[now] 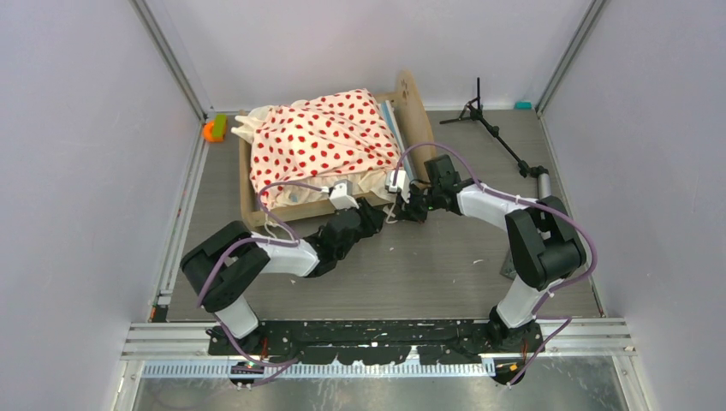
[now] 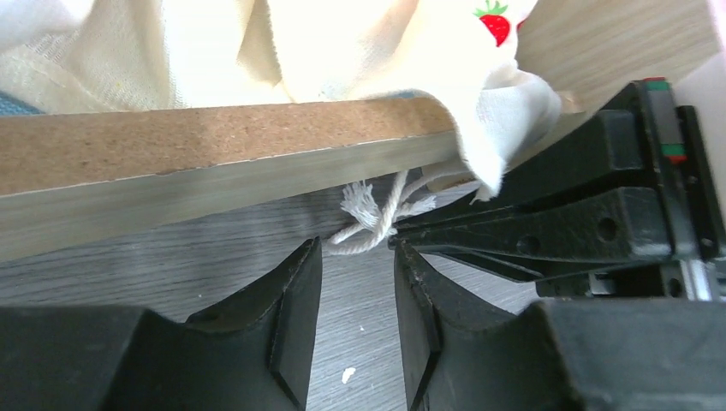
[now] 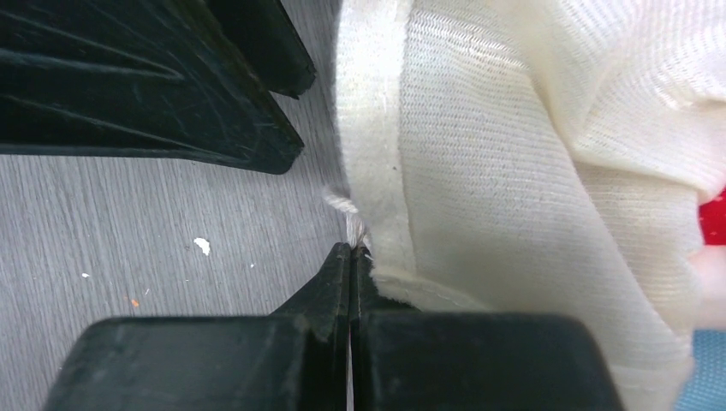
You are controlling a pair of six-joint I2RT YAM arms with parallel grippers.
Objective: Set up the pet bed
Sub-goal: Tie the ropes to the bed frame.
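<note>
Pet bed [image 1: 330,145] is sitting slightly left of centre on the desk [image 1: 428,265]; right end effector [image 3: 353,253] is pinching the bed's white cord [image 2: 370,214], fully closed; left end effector [image 2: 358,248] is hovering half-open, empty, beside it.

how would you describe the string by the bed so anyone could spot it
Find the pet bed mid-table and follow its near wooden rail to where cream bedding spills over. Just below, against the grey table, is the string: thin, white, twisted, frayed at the end, unlike the broad cloth beside it.
</note>
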